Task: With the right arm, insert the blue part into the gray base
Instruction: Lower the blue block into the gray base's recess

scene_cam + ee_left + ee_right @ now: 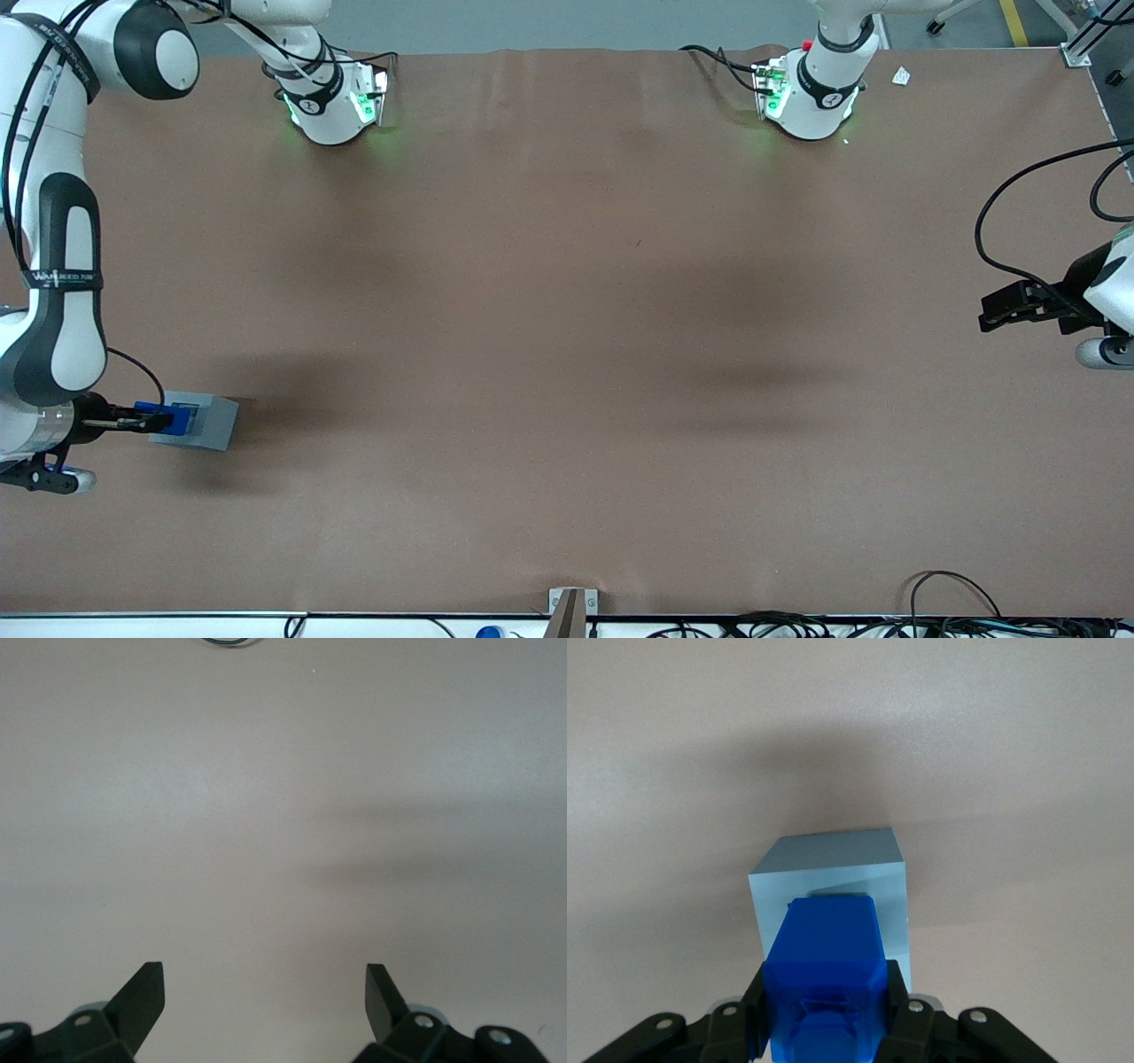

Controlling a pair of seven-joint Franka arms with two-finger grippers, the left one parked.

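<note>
You have the blue part (826,979), a bright-blue block, clamped between the fingers of the right arm's (53,301) gripper (152,418), directly over the gray base (833,890), its lower end at the base's top face. The gray base, a light-gray cube, sits flat on the table at the working arm's end, at about eight o'clock in your front view.

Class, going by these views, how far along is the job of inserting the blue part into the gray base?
Done: the gripper has the blue part clamped between its fingers, so the pickup is over. In hand: the part is held over the gray base, lined up with its top. Left: whether it has entered the socket cannot be seen; seating and release seem to remain.
</note>
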